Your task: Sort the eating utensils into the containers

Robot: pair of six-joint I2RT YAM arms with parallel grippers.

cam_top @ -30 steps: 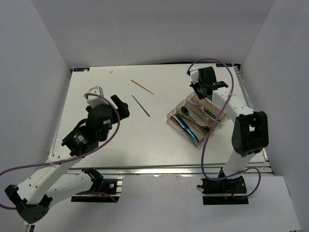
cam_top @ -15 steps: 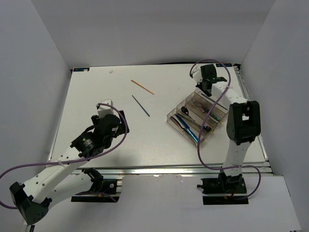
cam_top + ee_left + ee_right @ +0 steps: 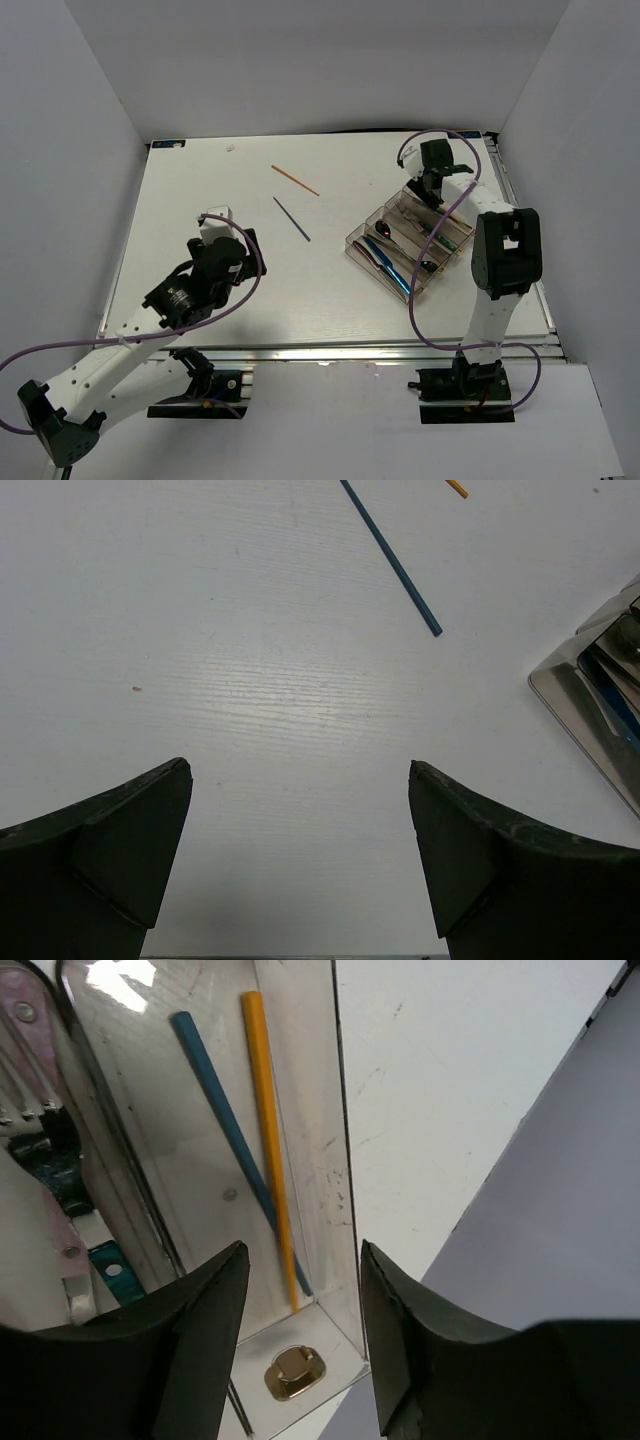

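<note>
So, right fingers (image 3: 430, 188): spread part way with nothing between them, hanging over the far end of the tray (image 3: 352, 243)
Left fingers (image 3: 247, 244): spread wide, holding nothing, above bare desk (image 3: 200, 180) and short of the loose sticks
Left to sort: orange chopstick (image 3: 295, 180) and blue chopstick (image 3: 292, 218), flat on the desk near each other, well apart from the tray
Risk, tray: the right fingers look close to the clear end wall; if I pull away sideways instead of straight up, I could catch the rim and shove the tray, spilling what is already sorted
Risk, pickup: the loose sticks are thin and lie flat, so an off-centre pinch could roll one away or let it swing by one end
Risk, drop: the dividers are clear and hard to read, so a stick let go askew could bridge two compartments
Count, chopsticks: four; two on the desk, two in the tray's end compartment, namely a second orange chopstick (image 3: 268, 1140) crossed by a second blue chopstick (image 3: 225, 1130)
Count, tray: one, with about four long compartments
Count, other cutlery: overlapping in the remaining compartments, a pink handle (image 3: 22, 1005) and a blue knife (image 3: 392, 272) among them; I cannot give a firm number
</note>
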